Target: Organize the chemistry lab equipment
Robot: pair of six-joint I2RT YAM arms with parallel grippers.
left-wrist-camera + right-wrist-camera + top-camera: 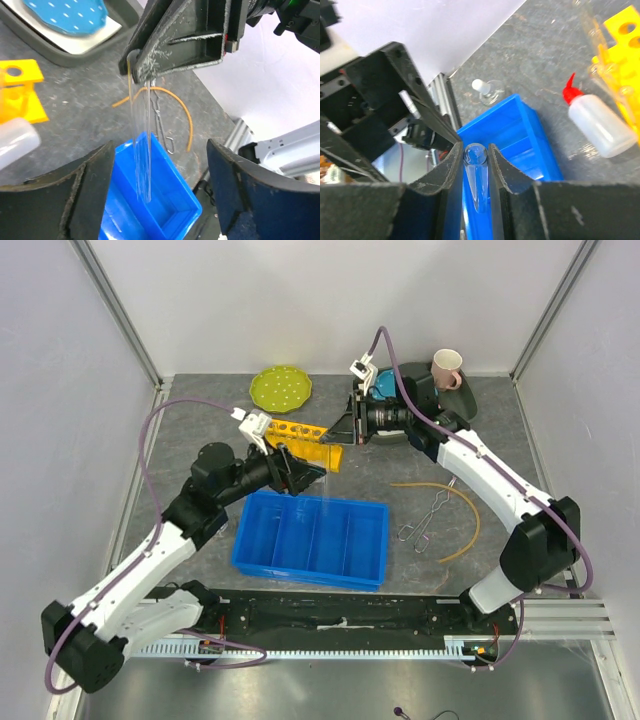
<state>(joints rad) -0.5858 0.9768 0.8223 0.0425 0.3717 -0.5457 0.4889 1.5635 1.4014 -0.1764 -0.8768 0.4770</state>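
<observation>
Pinching a glass test tube by its slick rim in the right gripper over the blue bin, beside the wide-open left gripper: risking a slip and shatter.

A clear test tube hangs upright over the blue bin. On the counter, a red-capped white bottle lies beside the yellow rack. The metal tongs and tan tube lie well apart from them.

You're looking at a mottled grey table, boxed in by plain white walls on the left, far and right sides. Aluminium posts slant up from both far corners. An aluminium rail lies at the near right. The light is soft and even.
</observation>
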